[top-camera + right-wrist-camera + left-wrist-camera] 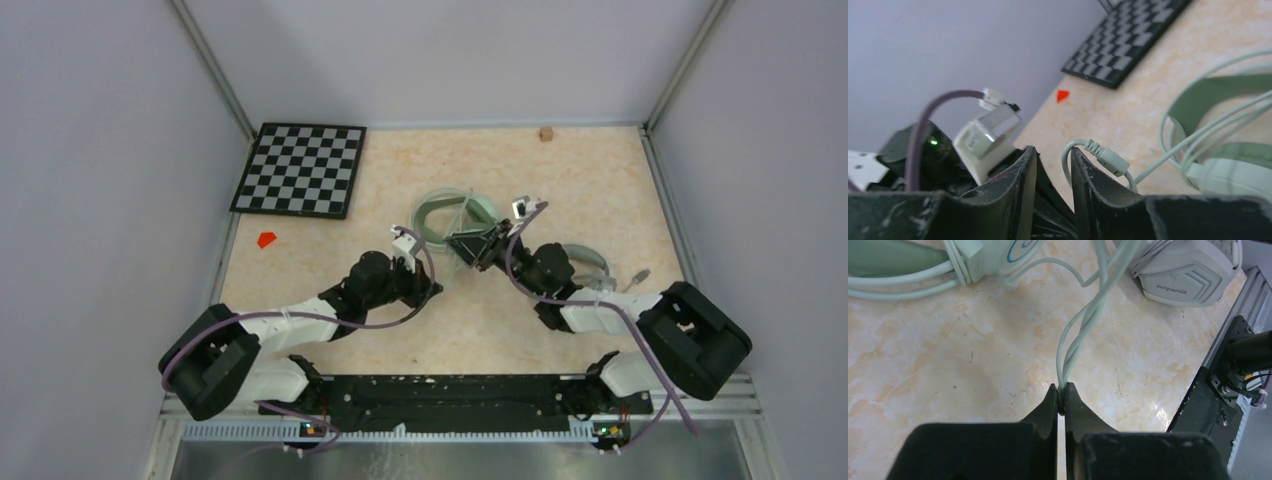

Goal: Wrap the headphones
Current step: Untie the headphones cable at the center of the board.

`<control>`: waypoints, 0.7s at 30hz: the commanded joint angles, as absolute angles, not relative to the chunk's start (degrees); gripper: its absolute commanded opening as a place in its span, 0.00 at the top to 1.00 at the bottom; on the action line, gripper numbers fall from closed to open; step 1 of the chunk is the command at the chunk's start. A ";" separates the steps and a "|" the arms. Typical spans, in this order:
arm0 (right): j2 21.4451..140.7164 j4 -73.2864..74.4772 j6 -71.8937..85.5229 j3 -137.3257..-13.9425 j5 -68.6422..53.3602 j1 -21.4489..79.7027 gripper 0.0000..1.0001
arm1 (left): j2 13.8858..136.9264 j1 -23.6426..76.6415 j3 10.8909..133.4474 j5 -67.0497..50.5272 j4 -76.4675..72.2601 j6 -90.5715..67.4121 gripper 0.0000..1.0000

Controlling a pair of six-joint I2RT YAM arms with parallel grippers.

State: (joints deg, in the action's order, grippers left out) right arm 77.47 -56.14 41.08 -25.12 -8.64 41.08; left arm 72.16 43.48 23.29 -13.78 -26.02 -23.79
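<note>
The mint-green headset (447,213) lies at mid-table; its cup (998,255) shows in the left wrist view. My left gripper (436,290) (1064,394) is shut on a doubled strand of the pale-green cable (1084,327), just above the tabletop. My right gripper (460,244) (1053,156) hovers beside the mint headset with its jaws apart. The cable's plug end (1109,159) hangs hooked over one finger, not pinched. The green headband (1218,92) lies behind it. The white headset (592,264) lies beside the right arm; its angular cup (1188,272) shows in the left wrist view.
A checkerboard (300,168) lies at the back left with a small red piece (266,239) in front of it. A small wooden cube (546,133) sits at the back edge. A cable plug (640,275) lies near the right rail. Walls enclose the table.
</note>
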 commanded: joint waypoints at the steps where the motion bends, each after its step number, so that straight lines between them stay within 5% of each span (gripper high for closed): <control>1: 79.37 -85.23 48.80 -21.49 -9.12 40.77 0.69 | 71.62 43.42 22.42 -14.94 -29.44 -24.43 1.00; 11: 84.66 -96.61 52.66 -22.09 -5.12 40.69 0.65 | 70.69 43.42 21.73 -14.55 -28.49 -23.72 1.00; 16: 77.11 -58.97 44.97 -27.75 -3.76 41.00 0.65 | 71.00 43.42 21.85 -15.20 -29.07 -24.57 1.00; 21: 71.17 -31.32 33.93 -32.00 2.20 41.48 0.62 | 69.97 43.42 21.85 -14.05 -28.07 -26.87 0.71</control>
